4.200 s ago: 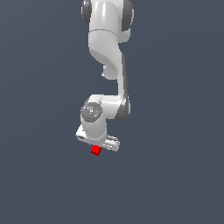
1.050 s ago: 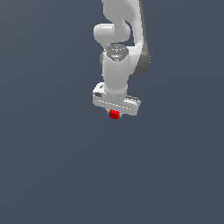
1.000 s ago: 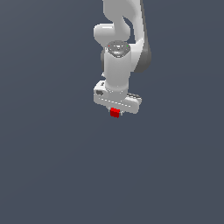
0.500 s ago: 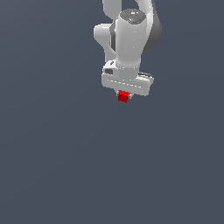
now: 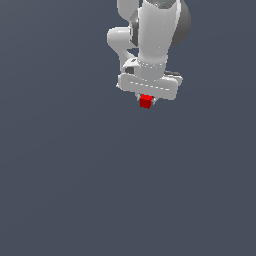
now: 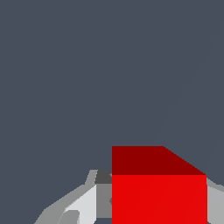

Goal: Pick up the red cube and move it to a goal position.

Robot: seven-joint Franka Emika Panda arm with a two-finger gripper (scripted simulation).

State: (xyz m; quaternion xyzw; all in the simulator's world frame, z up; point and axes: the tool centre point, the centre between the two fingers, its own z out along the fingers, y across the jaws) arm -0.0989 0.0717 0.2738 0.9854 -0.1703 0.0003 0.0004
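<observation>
1. Looking at the exterior view from its left side, you see only a plain, flat dark grey-blue background [image 5: 60, 165] with no edge or shadow in it. From this view you cannot tell whether it is a counter surface.

2. Moving toward the middle, you find the white, rounded Franka arm [image 5: 155, 35] coming down from the top edge of the exterior view. Its grey joint housings sit near the upper centre.

3. Below the arm's wrist, you see the broad white body of the pincer [image 5: 146, 101] lying across like a bar, with its fingers pointing downward.

4. Just beneath that bar sits the tiny bright red plain cube [image 5: 145, 102]. It is much narrower than the pincer body, and it lies in the upper half of the exterior view, slightly to the exterior view's right of centre.

5. You can read the pincer as clenched around the red cube. The cube sits between the short pale fingers, which touch it on either side.

6. In the wrist view, the red cube [image 6: 158, 192] fills the near foreground. It shows a darker red face above a brighter one.

7. A pale grey finger [image 6: 85, 203] presses beside one face of the cube. A sliver of the other shows at its opposite face.

8. Behind the cube in the wrist view, you see only the same flat dark grey-blue.
</observation>
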